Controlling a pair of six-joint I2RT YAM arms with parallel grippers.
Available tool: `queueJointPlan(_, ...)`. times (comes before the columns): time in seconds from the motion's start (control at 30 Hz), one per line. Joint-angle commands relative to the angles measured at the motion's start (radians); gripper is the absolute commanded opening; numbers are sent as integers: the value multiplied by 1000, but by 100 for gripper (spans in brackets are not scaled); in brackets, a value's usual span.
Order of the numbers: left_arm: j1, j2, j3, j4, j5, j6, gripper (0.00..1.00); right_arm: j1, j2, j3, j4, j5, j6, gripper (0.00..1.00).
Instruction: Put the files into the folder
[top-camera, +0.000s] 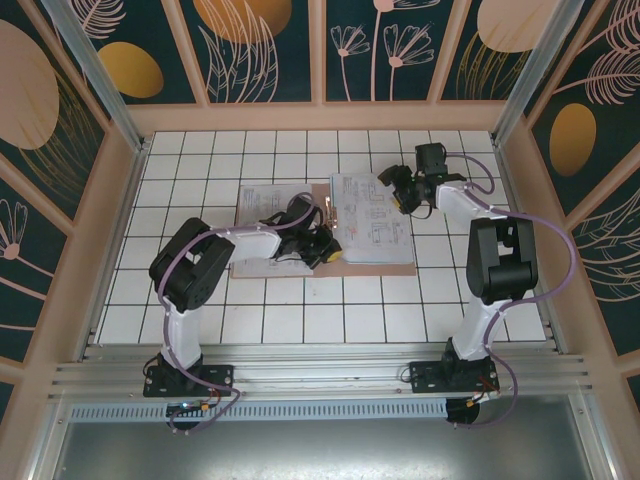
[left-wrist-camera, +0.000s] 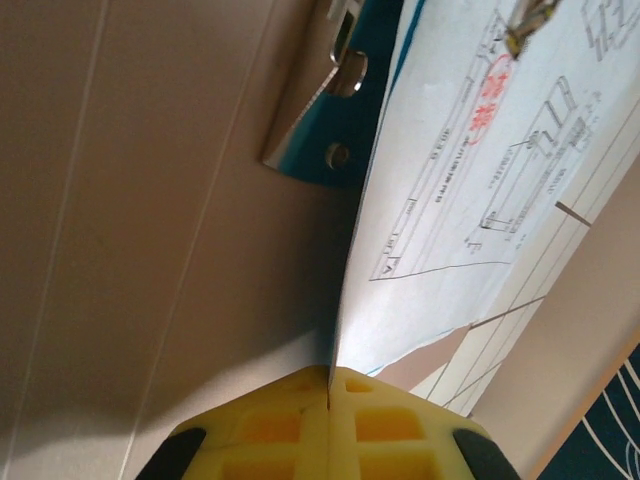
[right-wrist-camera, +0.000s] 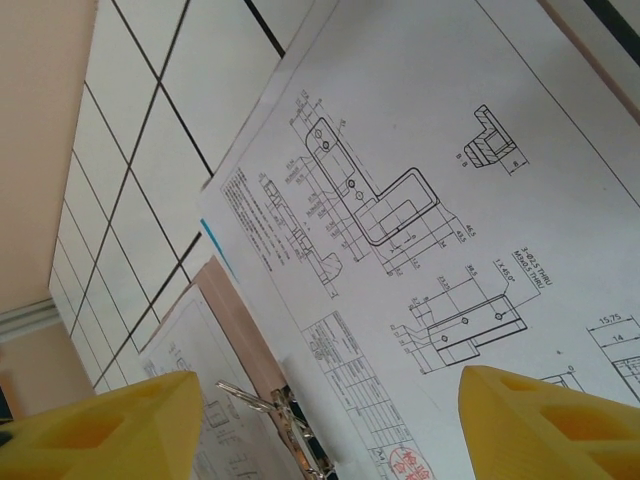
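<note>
The pinkish-brown folder (top-camera: 390, 268) lies open and flat, white printed files (top-camera: 368, 225) spread across both halves.

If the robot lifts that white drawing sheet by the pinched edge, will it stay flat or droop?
Probably droop: the printed sheet bows up off the folder where the left gripper pinches its edge. Likely very light, since it looks like one thin sheet. Pushed flat, it might buckle or slide on the smooth card.

folder (top-camera: 380, 268) mostly hidden under files (top-camera: 372, 218), left claw (left-wrist-camera: 329, 385) cropped by bottom edge
</note>
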Motion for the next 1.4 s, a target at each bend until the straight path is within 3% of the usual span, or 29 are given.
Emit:
queueJointPlan(0.0, 6, -39, -31, 31, 12, -32, 0, 3, -20, -23, -12, -20, -21, 69)
queueJointPlan(0.4, -3, -94, -134, 91, 8, -79, 0, 6, -22, -35, -18, -15, -29, 68)
queueJointPlan(0.9, -49, -82, -187, 237, -42, -217, 0, 14, -24, -49, -15, -28, -32, 68)
queueJointPlan(1.3, -56, -72, -188, 273, -65, -246, 0, 20, -1, -121, 8, -71, -9, 66)
queueJointPlan(1.37, -57, -76, -190, 263, -65, -242, 8, 21, -6, -141, 9, -70, -3, 66)
